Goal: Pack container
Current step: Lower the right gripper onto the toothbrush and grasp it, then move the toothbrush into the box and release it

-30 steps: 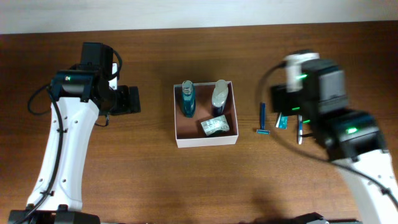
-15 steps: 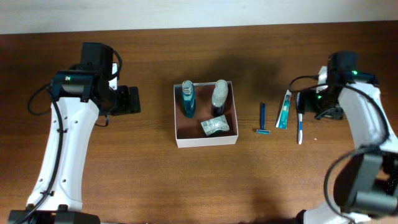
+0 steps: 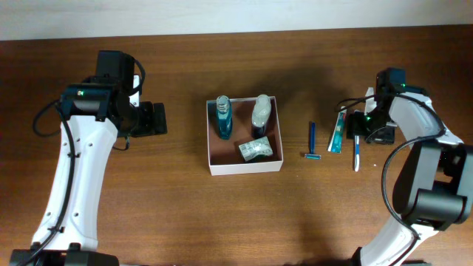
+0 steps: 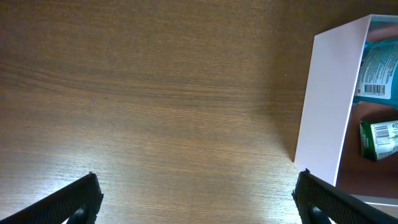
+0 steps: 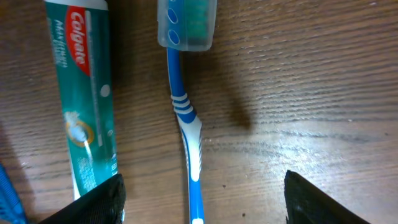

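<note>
The container (image 3: 244, 168) sits at the middle of the surface (image 3: 236, 222), nearer the far edge, and is partly filled. Near the right edge, the right hand (image 5: 202, 202) hovers with fingers spread, straddling the toothbrush (image 5: 186, 112) beside the toothpaste (image 5: 87, 99). It appears aligned to pinch the handle. The left hand (image 4: 196, 202) hangs spread toward the left edge, just beside the container wall and out of the packing path.
</note>
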Robot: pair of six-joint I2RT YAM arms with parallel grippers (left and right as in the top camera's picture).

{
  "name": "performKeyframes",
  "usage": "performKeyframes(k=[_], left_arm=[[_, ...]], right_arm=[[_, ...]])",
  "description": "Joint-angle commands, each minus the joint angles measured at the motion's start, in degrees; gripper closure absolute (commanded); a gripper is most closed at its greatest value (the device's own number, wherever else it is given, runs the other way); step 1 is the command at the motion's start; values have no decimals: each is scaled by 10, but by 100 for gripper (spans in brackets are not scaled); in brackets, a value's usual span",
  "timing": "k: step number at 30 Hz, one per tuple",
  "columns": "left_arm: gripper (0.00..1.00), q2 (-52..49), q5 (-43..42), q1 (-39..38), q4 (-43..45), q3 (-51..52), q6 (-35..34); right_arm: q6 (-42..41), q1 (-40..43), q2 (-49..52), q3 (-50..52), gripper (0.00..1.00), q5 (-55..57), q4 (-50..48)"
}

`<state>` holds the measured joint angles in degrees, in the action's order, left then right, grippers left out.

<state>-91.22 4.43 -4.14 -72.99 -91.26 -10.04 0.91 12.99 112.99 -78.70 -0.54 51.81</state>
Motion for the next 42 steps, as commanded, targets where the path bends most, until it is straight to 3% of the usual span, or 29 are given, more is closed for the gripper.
performKeyframes(k=[1,20,29,32,37,42], left_arm=[[0,10,-6,3,-3,2,7],[0,10,-6,3,-7,2,7],[0,10,-6,3,-7,2,7],[0,10,-6,3,-7,2,7],[1,10,-6,3,-7,2,7],[1,10,-6,3,-7,2,7]], right_arm=[[2,3,18,0,26,3,-7],[2,3,64,0,27,12,-9],[2,3,64,0,69,12,-13],[2,3,64,0,76,12,-13],[2,3,64,0,96,12,-13],[2,2,57,-7,96,11,-2]])
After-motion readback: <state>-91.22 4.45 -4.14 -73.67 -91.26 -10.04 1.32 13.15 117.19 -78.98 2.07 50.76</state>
